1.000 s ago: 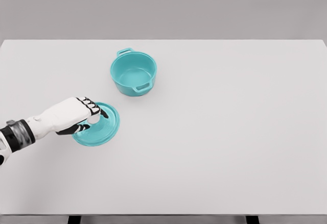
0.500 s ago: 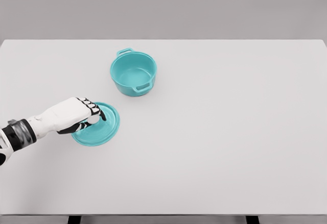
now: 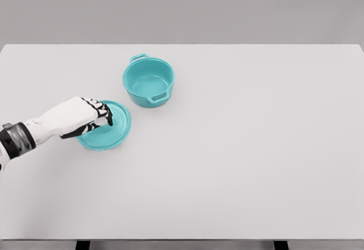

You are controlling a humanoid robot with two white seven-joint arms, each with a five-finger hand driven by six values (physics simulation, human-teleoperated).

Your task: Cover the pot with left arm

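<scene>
Since a moment ago the left hand and the teal lid have shifted up and slightly left, toward the open teal pot. Its fingers are clenched on the lid's centre knob, carrying it above the white table. The lift looks under way; next, centre the round, shallow lid over the two-handled pot and lower it.

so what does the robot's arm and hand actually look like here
Only one arm shows, entering from the left edge. The left hand has a smooth white shell over its back, with black segments at the finger joints that give the fingers a striped look, and dark undersides. The forearm is white, with a grey metallic ring and a black band near the picture's edge. No cables or markings are visible.
</scene>
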